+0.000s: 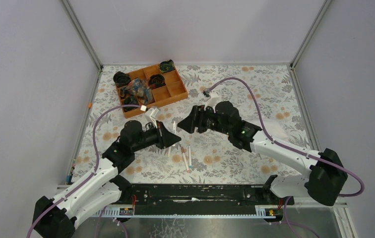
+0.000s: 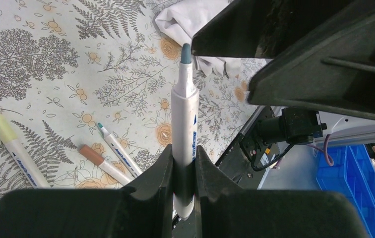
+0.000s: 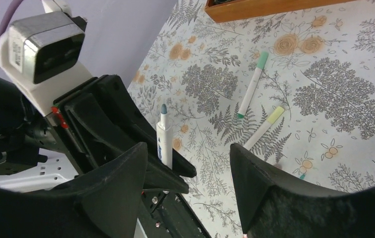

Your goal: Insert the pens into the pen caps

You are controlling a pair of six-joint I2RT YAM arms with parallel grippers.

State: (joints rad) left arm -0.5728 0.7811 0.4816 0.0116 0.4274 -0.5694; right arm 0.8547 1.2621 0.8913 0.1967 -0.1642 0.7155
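**Supervisor:** Report the state of each pincer and the location of the work item.

**Operator:** My left pincer is clamped on one pen, gripping the lower barrel. The bare teal tip points away from the fingers, toward the right pincer. That one stands open with nothing between its fingers, just beside the tip. The held pen is raised over the middle of the desk. Further pens lie flat between the middle and the near edge: a yellow-ended pen, a brown-ended pen and a green-ended pen. I see no loose cap in any view.

**Supervisor:** State the expected handling properties.

**Operator:** My judgement is as follows.
1. The pen is light, rigid plastic, so it should not bend under grip.
2. The barrel is smooth and round, so it may rotate or slide along its axis when a cap is pressed on.
3. The felt tip is soft. Avoid contact with the fingers.

**Supervisor:** Where is the recommended hold?

**Operator:** Mid-to-lower barrel, as it is now, leaving the tip end exposed for the cap. A cap is short, so I would pinch it across its closed end.
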